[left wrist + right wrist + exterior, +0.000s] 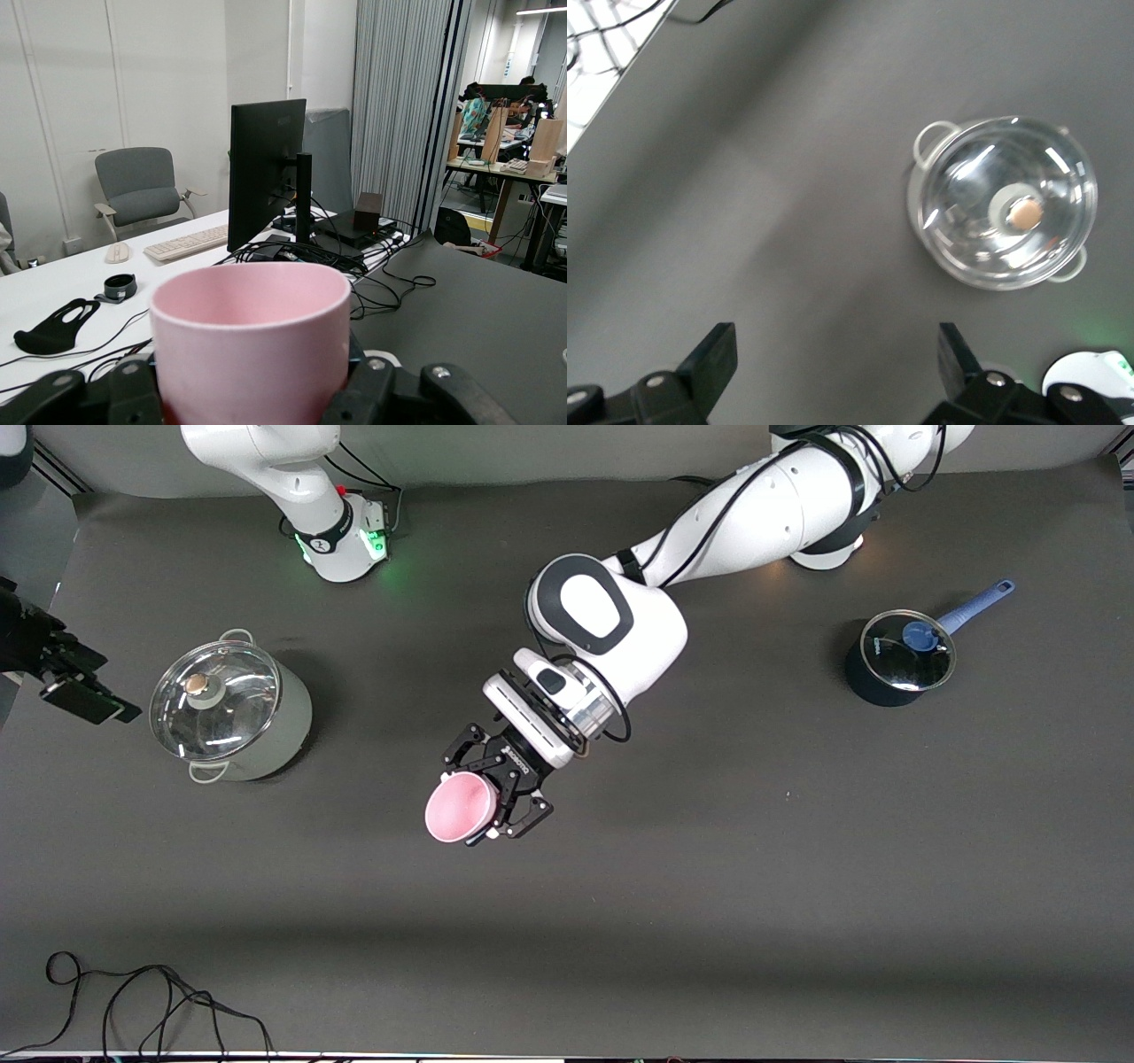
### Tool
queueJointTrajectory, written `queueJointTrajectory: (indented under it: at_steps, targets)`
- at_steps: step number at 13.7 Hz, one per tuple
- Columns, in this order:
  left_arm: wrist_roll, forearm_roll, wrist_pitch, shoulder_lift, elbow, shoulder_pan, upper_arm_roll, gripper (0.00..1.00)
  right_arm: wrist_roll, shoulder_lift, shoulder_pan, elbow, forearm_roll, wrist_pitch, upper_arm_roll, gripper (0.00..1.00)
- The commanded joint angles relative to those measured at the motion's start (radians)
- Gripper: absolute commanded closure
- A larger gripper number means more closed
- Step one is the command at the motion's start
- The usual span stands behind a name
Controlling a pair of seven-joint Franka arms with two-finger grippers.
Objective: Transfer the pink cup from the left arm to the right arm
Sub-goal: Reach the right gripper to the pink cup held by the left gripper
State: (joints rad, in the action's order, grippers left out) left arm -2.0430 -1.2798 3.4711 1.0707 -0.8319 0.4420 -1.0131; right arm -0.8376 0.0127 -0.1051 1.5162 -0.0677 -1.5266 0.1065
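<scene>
Gripping the pink cup (458, 807) tilted above mid-bench (709, 868), the left gripper (496, 784) has jaws clamped; right gripper (62, 677), jaws spread empty, moves near the steel pot (229, 707).

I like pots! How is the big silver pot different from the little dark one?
The silver pot is bigger than the dark pot and stands toward the right arm's end of the table; the dark pot stands toward the left arm's end. The silver pot has two loop handles, the dark pot one long blue handle. Both wear glass lids.
</scene>
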Motion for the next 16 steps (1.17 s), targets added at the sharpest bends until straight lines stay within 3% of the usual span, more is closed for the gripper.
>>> queueJointTrajectory:
  at_steps: [1,4,7,11,16]
  targets:
    - [0.026,0.005,0.028,-0.017,0.028,0.035,0.028,1.0,-0.062,0.058,-0.033,-0.135,-0.096,0.066,0.004,0.0]
    - [0.027,0.005,0.031,-0.018,0.028,0.046,0.045,1.0,-0.217,0.133,-0.122,-0.261,-0.181,0.092,0.004,0.0]
    - [0.027,0.005,0.031,-0.017,0.04,0.057,0.05,1.0,-0.332,0.19,-0.192,-0.318,-0.237,0.086,0.004,0.0]
    - [0.029,0.005,0.031,-0.018,0.04,0.057,0.05,1.0,-0.478,0.338,-0.263,-0.528,-0.235,0.085,-0.011,0.0]
    - [0.029,0.005,0.031,-0.018,0.04,0.055,0.05,1.0,-0.506,0.412,-0.376,-0.571,-0.149,0.06,-0.008,0.0]
